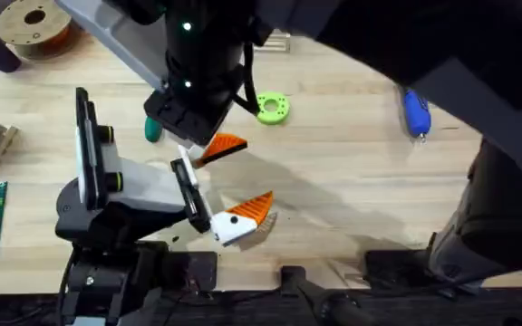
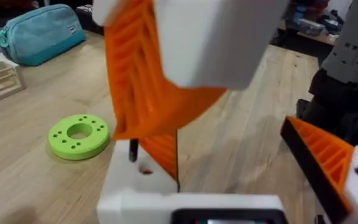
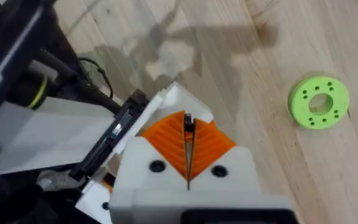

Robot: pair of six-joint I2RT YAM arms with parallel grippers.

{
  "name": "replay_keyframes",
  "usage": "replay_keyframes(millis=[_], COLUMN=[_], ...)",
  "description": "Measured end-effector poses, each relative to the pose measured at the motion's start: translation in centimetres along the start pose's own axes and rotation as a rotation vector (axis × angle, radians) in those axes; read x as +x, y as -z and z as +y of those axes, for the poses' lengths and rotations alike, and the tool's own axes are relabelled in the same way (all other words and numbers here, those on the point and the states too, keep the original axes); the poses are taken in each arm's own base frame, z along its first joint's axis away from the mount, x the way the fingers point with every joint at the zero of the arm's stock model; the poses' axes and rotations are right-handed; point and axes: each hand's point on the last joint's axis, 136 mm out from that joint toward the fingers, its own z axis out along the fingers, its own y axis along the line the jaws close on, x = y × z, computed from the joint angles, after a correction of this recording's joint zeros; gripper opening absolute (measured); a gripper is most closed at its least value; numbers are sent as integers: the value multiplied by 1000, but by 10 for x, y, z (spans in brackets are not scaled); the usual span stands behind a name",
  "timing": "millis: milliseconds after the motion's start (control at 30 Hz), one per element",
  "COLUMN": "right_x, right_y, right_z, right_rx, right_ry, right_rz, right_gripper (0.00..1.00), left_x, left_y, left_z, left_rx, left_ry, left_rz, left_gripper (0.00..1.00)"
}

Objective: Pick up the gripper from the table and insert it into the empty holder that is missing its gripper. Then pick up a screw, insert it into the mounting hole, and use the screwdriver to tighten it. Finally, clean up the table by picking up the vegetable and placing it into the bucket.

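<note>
— Two tools meet here; where is the gripper?

— The gripper (image 2: 160, 150), an orange wedge with a black side, sits directly above the holder (image 2: 138, 182), seemingly touching it, its long axis upright and pointing down into that white base. The right tool (image 3: 187, 146) is closed narrow, pinching a small black screw.

— And the left tool?

— The left tool (image 1: 220, 195) is spread wide above the counter (image 1: 352, 181); the holder is one of its fingers, beside an orange-tipped twin (image 1: 254, 210).

— Do the views differ?

— The left wrist view shows the mounting hole and the seam. The overhead view shows the right arm reaching across. I cannot tell whether the wedge is fully seated.
</note>
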Motion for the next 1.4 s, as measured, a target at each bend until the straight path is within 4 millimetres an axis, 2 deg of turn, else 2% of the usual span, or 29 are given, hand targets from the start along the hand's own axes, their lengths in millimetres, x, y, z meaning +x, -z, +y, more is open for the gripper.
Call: replay_keyframes(millis=[1200,1400], right_x=[4,4], right_y=[0,-9], right_z=[3,3], right_rx=[-27,-30], right_ry=[-5,-7], right_rz=[14,36], right_gripper=[6,6], left_x=[0,0], left_y=[0,0], left_z=[0,0], left_rx=[0,0], left_ry=[0,5], left_rz=[0,0], left_gripper=[986,985])
